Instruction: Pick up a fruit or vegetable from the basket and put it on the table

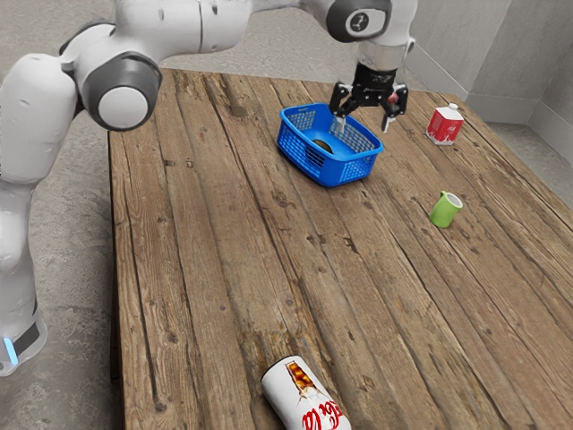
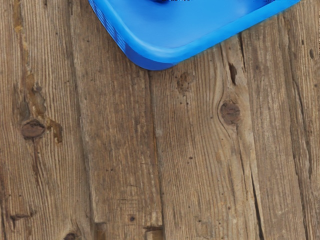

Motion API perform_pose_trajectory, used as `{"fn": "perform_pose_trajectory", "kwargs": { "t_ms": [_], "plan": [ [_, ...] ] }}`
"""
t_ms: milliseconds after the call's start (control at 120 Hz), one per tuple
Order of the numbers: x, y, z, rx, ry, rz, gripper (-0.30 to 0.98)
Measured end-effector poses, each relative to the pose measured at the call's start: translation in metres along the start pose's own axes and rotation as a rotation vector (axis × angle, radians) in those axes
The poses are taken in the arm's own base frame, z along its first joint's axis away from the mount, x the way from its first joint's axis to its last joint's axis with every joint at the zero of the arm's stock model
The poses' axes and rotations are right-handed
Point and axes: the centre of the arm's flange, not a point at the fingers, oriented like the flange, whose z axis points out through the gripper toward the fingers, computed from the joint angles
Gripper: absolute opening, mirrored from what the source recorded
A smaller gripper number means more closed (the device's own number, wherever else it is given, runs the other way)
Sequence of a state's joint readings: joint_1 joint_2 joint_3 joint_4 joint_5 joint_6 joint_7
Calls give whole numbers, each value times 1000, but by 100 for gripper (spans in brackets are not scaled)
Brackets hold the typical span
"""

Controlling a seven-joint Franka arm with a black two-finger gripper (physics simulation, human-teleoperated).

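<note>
Gripper (image 1: 363, 124), one, spread and empty, near edge of basket (image 1: 328, 173); pick pending, dark item (image 1: 322, 145) to be centred beneath.

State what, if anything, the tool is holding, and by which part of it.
Nothing is held: the tool is open, its two fingers standing apart with nothing gripped between them.

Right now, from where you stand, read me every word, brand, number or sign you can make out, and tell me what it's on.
White can: red script, perhaps part of "Cola"; it is cut off by the exterior view's lower edge, so I can't be sure.
Red-and-white carton: markings too small to read.
Round joint cap on my arm: a small dark sign, too small to read.
I can read no other text.
</note>
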State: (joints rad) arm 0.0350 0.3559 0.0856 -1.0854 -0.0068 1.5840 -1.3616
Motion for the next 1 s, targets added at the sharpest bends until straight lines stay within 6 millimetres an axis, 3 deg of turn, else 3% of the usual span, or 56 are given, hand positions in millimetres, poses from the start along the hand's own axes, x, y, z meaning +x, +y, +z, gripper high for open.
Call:
{"fn": "perform_pose_trajectory", "kwargs": {
  "t_ms": [117,217,342,458,600,683,783,1000],
  "plan": [
    [5,19,1,-54,13,-56,69],
    [17,27,-17,-118,27,-107,69],
    [62,20,-21,-127,49,-207,69],
    [106,8,-10,-102,61,-300,69],
    [115,14,17,-77,55,-336,69],
    [118,14,17,-88,57,-352,69],
    [141,7,20,-94,64,-398,69],
    [190,-2,60,-50,70,-486,69]
  ]
}}
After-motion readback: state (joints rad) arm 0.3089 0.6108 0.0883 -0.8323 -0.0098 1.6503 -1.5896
